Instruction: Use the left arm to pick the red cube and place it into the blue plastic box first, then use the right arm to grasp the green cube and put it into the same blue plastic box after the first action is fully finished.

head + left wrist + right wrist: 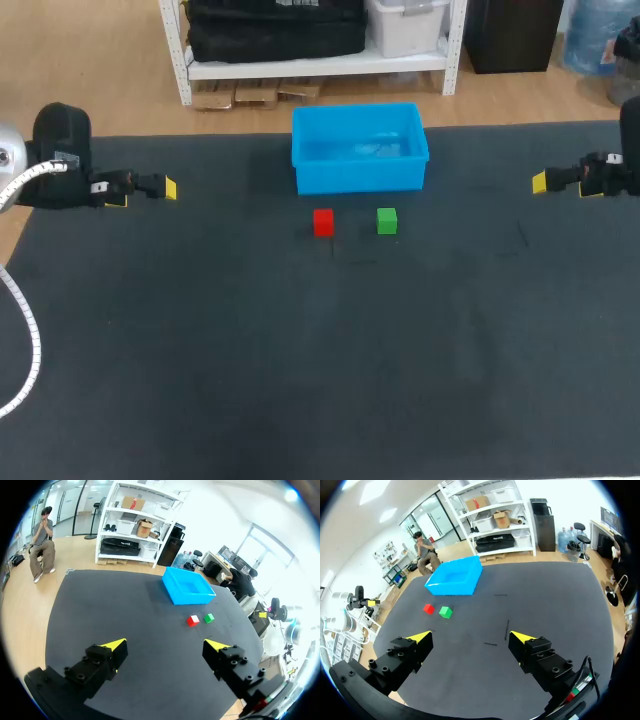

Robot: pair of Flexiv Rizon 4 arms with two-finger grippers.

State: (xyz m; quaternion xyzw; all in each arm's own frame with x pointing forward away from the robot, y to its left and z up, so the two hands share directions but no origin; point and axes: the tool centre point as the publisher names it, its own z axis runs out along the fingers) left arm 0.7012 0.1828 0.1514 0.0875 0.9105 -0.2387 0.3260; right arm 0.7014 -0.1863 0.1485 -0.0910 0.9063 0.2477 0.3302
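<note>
Left claw [166,644] gapes, red cube [193,621] well ahead.

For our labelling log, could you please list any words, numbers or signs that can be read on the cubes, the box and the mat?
Nothing readable shows on any of them.
red cube: no text.
green cube: no text.
box: no text.
mat: no text, only short dark marks.

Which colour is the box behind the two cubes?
The box is blue, clearest in the head view.
</note>
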